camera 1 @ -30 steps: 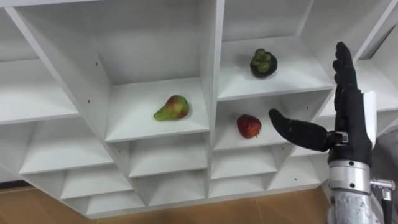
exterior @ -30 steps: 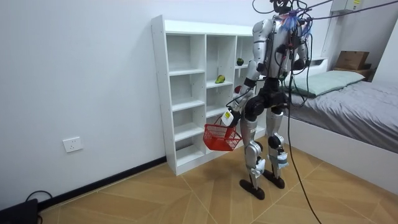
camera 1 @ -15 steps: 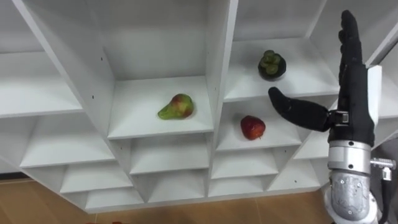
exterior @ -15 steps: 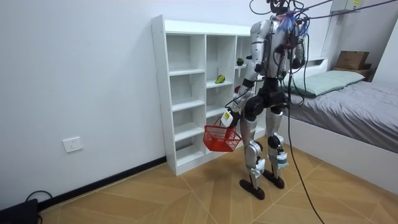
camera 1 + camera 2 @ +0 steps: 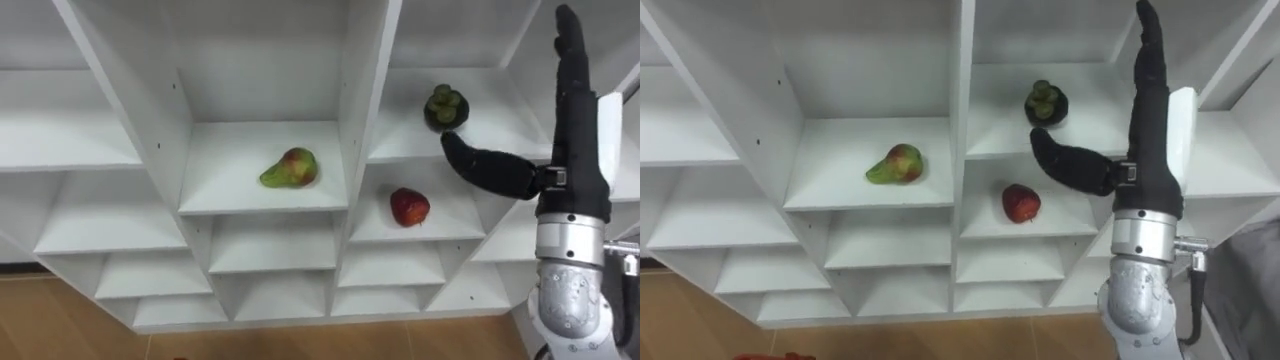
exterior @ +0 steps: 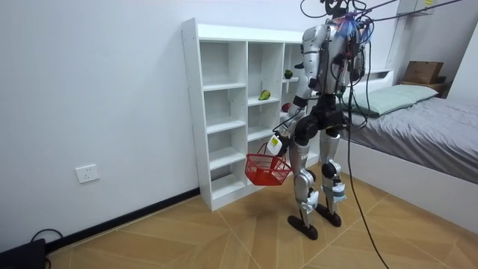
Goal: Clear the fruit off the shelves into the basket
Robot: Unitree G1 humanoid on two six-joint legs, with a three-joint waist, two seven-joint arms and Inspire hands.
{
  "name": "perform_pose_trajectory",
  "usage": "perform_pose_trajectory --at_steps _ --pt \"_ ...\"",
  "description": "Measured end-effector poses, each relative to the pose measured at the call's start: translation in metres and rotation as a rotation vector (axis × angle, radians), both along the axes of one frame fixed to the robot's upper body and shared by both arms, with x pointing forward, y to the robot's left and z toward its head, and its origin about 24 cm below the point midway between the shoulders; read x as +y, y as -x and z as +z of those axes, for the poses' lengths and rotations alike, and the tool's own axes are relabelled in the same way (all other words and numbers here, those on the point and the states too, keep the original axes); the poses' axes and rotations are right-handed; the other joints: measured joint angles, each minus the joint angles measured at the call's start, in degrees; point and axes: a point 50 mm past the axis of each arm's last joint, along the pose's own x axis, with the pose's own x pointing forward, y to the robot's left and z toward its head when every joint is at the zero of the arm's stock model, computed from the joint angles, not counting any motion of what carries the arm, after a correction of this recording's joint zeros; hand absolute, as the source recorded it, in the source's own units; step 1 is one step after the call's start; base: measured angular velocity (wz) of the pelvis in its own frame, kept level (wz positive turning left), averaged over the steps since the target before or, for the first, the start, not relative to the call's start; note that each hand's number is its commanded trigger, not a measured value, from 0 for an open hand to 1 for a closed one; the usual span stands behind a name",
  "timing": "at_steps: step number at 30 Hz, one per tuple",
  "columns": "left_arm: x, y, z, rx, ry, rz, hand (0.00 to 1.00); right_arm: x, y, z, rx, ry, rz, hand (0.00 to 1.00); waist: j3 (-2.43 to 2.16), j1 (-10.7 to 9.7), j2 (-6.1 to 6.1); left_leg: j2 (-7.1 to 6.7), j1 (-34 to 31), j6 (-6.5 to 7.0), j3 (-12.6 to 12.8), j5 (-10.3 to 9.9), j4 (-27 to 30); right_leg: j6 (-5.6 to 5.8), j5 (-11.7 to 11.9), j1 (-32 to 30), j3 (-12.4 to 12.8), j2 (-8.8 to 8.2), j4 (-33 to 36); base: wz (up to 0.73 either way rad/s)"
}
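Note:
Three fruits lie in the white closet (image 5: pixel 350 110): a green-red pear (image 5: pixel 290 168) in the middle compartment, a red apple (image 5: pixel 409 206) one compartment to the right and lower, and a dark round fruit with a green top (image 5: pixel 445 106) on the shelf above the apple. My right hand (image 5: pixel 573 140) is raised upright and open in front of the right compartments. Its thumb (image 5: pixel 490 170) points left, just below and right of the dark fruit, touching nothing. In the room view my left hand (image 6: pixel 275 143) hangs low, shut on the handle of a red basket (image 6: pixel 267 170).
I stand close to the closet (image 6: pixel 224 112) on a wooden floor. A bed (image 6: pixel 418 119) with a cardboard box (image 6: pixel 422 72) behind it lies at the room view's right. The closet's other compartments hold nothing. A wall socket (image 6: pixel 87 173) sits low on the left wall.
My right hand has risen and moved closer to the shelves, bringing its thumb up from beside the apple to just under the dark fruit. The basket swings slightly.

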Motion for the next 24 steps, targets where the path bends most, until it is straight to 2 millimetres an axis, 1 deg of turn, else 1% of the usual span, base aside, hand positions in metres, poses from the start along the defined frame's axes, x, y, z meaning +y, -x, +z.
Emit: perform_pose_trajectory --at_steps 3,7,10,11,13,15,19,24 --pt "0.001 0.002 0.0 0.005 -0.007 -0.004 1.0 -0.005 -0.003 0.0 0.0 0.002 -0.022 0.0 0.01 0.0 0.06 0.05 0.0 -0.01 -0.1 0.0 0.0 0.0 0.0 0.1 -0.2 0.01 0.0 0.0" --pt "0.002 0.002 0.0 0.015 -0.016 -0.017 1.0 -0.012 -0.01 -0.011 0.051 -0.002 -0.049 0.0 0.01 0.0 0.02 -0.01 -0.1 0.0 -0.5 0.1 0.1 0.0 0.0 0.2 -0.9 -0.08 0.0 0.03" --pt "0.002 0.0 0.001 0.013 -0.02 -0.026 1.0 -0.016 -0.014 -0.018 0.083 -0.043 -0.059 0.0 0.0 -0.1 -0.13 -0.06 0.0 -0.03 -1.0 0.1 0.1 0.0 0.0 0.4 -1.3 -0.12 0.0 0.09" --pt "0.002 0.002 0.0 0.019 -0.021 -0.023 1.0 -0.017 -0.015 -0.019 0.098 -0.048 -0.06 0.0 0.05 -0.1 -0.21 -0.11 0.1 -0.04 -1.4 0.2 0.1 0.0 0.0 0.7 -1.9 -0.17 -0.1 0.11" --pt "0.003 0.0 0.001 0.016 -0.023 -0.025 1.0 -0.018 -0.017 -0.023 0.122 -0.053 -0.058 0.0 0.13 -0.1 -0.29 -0.08 0.5 -0.05 -1.6 0.2 0.1 0.0 0.0 1.1 -2.6 -0.2 -0.2 0.08" --pt "0.003 0.002 0.001 0.021 -0.023 -0.023 1.0 -0.018 -0.018 -0.024 0.135 -0.065 -0.05 0.0 0.12 0.0 -0.37 -0.07 0.5 -0.07 -1.7 0.2 0.1 0.0 0.0 1.2 -3.1 -0.25 -0.2 0.02" --pt "0.003 0.002 0.001 0.021 -0.024 -0.023 1.0 -0.017 -0.02 -0.024 0.148 -0.06 -0.025 0.0 0.14 0.4 -0.35 -0.16 0.6 -0.05 -1.8 0.3 0.1 0.0 0.0 1.3 -3.5 -0.39 -0.2 0.0" --pt "0.001 -0.002 0.001 0.006 -0.02 -0.027 1.0 -0.02 -0.026 -0.035 0.207 -0.095 -0.015 0.0 0.19 0.9 -0.29 -0.27 0.8 0.15 -1.9 0.4 0.1 0.0 0.0 2.0 -4.0 -0.71 -0.9 0.02"
